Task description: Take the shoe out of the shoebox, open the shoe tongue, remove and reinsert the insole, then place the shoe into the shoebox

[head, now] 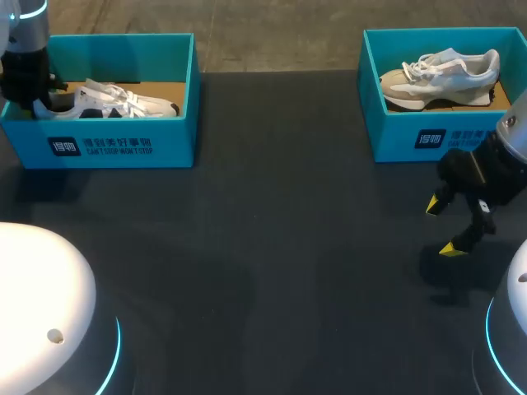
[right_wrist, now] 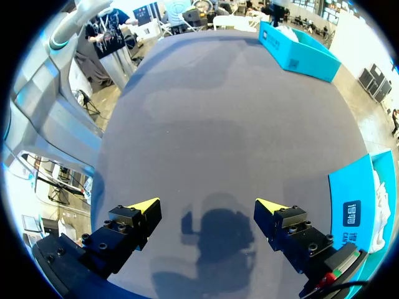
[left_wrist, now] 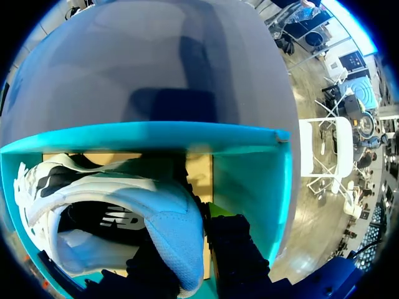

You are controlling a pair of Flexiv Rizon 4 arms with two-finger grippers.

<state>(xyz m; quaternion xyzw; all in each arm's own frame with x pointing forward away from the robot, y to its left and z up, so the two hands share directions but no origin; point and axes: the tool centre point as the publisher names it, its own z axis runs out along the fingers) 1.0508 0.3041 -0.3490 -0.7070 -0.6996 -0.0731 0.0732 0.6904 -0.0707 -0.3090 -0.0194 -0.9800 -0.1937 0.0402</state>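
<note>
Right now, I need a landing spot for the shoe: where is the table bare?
Bare: the wide table stretch between the left shoebox and right shoebox, and in front of the left one. Crowded: before the right shoebox, where the right gripper hangs open.

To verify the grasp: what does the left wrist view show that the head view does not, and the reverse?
Only the left wrist view: the heel of the white and black sneaker pinched between the fingers of the left gripper. Only the head view: a second teal cardboard shoebox holding a beige and grey sneaker, and the open right gripper. Both: the dark table and the first teal cardboard shoebox holding that sneaker.
</note>
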